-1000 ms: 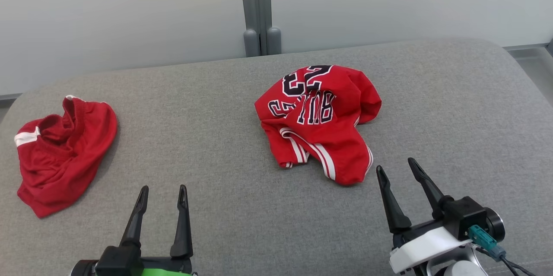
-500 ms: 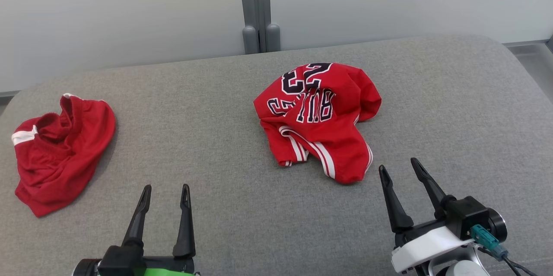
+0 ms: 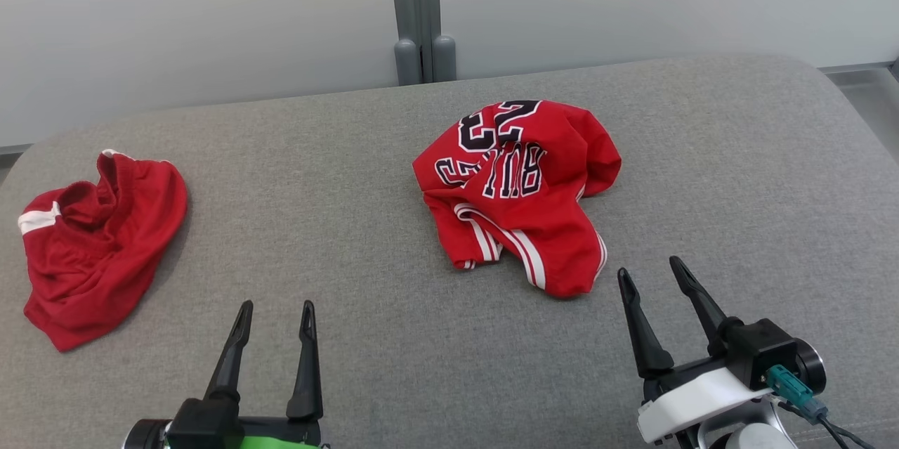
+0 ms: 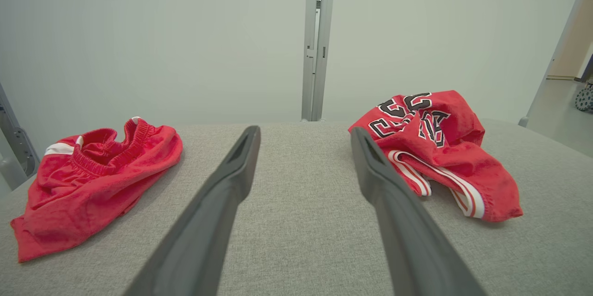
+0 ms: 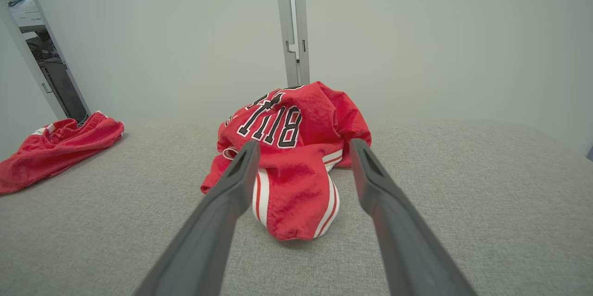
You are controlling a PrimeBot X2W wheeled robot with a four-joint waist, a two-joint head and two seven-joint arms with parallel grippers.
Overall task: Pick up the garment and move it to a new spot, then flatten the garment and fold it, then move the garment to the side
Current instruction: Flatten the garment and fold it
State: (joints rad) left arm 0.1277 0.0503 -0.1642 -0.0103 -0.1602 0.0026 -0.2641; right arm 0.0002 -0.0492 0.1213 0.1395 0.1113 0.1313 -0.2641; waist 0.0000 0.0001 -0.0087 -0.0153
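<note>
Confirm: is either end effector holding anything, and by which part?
Nothing held. Left end effector and right end effector are both open and empty, clear of the red jersey.

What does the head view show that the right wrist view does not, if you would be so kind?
Head view: the left gripper, open, and a teal plug on the right wrist. Right wrist view: a dark opening past the wall panel at its left. Both: the right gripper, open, the crumpled red jersey, the red shorts, the grey cushion and the grey post.
</note>
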